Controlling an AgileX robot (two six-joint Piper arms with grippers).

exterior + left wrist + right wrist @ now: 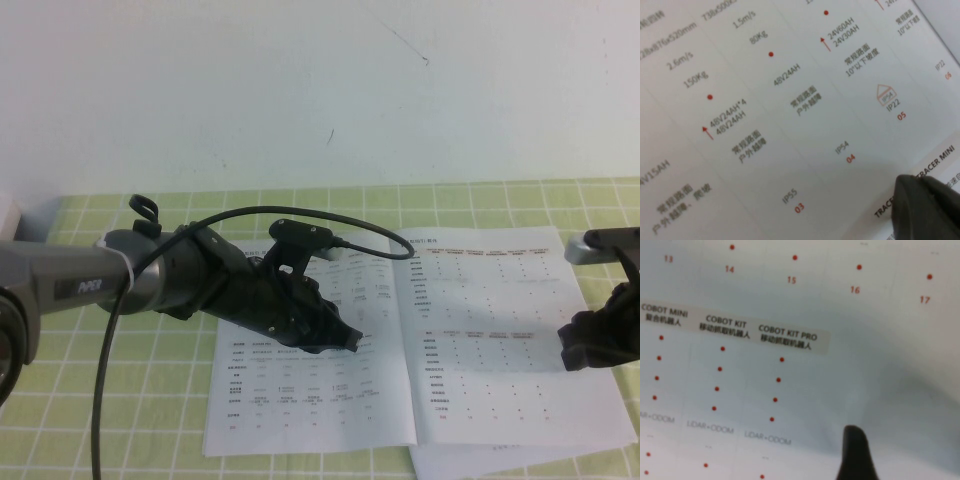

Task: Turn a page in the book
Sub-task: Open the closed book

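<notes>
The book (300, 405) lies open and flat on the green checked mat. Its right-hand page (500, 320) carries dotted tables under reddish headings, and the right wrist view shows that page (765, 380) close up. My left gripper (345, 340) reaches in over the left-hand page (790, 125), low above the paper near the spine. Its dark fingers (927, 205) lie together, shut on nothing. My right gripper (590, 340) hovers over the page's outer right edge. One dark fingertip (855, 455) shows just above the paper, and the gripper is open and empty.
The green checked mat (100, 400) covers the table up to a white wall (320, 90). A black cable (105, 340) loops off the left arm over the book's top. Another white sheet (480, 462) pokes out under the book at the front edge.
</notes>
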